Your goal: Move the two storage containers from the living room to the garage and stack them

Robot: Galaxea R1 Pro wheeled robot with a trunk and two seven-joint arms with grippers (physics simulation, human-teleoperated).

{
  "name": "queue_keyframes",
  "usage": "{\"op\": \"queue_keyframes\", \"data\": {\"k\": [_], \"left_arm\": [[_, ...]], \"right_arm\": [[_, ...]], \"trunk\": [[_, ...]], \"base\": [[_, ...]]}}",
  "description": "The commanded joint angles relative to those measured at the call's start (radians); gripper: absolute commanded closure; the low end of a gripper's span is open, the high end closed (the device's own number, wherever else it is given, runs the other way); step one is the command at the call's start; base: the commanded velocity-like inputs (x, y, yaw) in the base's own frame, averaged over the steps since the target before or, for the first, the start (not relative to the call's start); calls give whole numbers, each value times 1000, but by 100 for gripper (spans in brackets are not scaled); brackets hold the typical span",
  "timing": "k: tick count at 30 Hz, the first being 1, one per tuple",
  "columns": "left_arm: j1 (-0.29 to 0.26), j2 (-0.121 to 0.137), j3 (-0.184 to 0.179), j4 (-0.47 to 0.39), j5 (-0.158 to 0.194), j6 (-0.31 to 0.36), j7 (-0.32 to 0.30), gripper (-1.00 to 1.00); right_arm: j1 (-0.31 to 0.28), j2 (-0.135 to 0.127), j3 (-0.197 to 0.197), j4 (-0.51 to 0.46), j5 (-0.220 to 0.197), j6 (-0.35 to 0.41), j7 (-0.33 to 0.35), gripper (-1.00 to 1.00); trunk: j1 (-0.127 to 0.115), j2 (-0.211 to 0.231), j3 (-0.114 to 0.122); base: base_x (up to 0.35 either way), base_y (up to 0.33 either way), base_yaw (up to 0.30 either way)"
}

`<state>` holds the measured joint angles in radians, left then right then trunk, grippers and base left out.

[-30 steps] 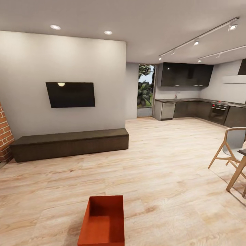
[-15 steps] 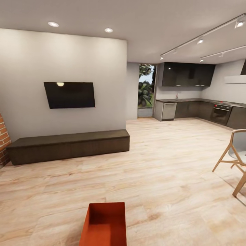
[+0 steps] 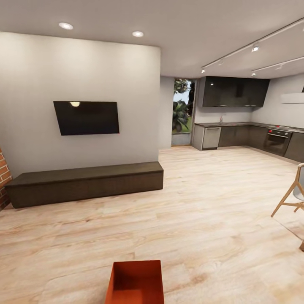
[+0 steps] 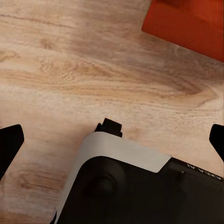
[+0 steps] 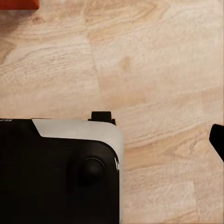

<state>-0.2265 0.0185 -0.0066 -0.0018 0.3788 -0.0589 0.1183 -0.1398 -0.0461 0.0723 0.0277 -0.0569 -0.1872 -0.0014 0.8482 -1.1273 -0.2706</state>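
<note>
An orange-red rectangular open-top storage container (image 3: pixel 135 282) with plain smooth walls sits on the pale wood-plank floor (image 3: pixel 211 219) of the living room, at the lower edge of the head view, cut off by the frame. In the left wrist view a corner of an orange-red container (image 4: pixel 186 23) shows on the planks, well apart from the left gripper (image 4: pixel 112 140) and touching neither of its dark fingertips (image 4: pixel 10 142), which stand at opposite edges of that picture, spread wide with nothing between them but floor and the robot's black and pale grey base (image 4: pixel 140 186). In the right wrist view a sliver of orange-red (image 5: pixel 18 3) shows far from the right gripper; one dark fingertip (image 5: pixel 217 140) of that gripper shows at the picture's edge, and how far it is open cannot be told.

Beyond the container in the head view, a long low dark-brown cabinet (image 3: pixel 84 183) runs along a white wall, a black wall TV (image 3: pixel 86 117) above it and a strip of red brick (image 3: pixel 4 181) at its end. Farther off are a kitchen with dark grey cabinets (image 3: pixel 249 135), a window with green plants (image 3: pixel 182 110), and a pale wooden chair (image 3: pixel 293 196).
</note>
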Motion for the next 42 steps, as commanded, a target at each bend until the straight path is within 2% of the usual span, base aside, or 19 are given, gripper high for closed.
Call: {"op": "queue_keyframes", "data": {"k": [1, 15, 28, 42], "left_arm": [[-1, 0, -1, 0, 4, -2, 1, -100], [-1, 0, -1, 0, 6, -2, 1, -100], [-1, 0, -1, 0, 7, -2, 1, -100], [-1, 0, -1, 0, 7, -2, 1, -100]], "right_arm": [[-1, 0, 7, 3, -6, -6, 0, -100], [-1, 0, 8, 3, -6, -6, 0, -100], [-1, 6, 7, 3, -6, -6, 0, -100], [-1, 4, 7, 3, -8, -6, 0, -100]], "trunk": [[1, -1, -1], [1, -1, -1], [1, -1, -1], [1, -1, -1]], "base": [[238, 209, 0], [228, 204, 0], [17, 17, 3], [0, 0, 133]]}}
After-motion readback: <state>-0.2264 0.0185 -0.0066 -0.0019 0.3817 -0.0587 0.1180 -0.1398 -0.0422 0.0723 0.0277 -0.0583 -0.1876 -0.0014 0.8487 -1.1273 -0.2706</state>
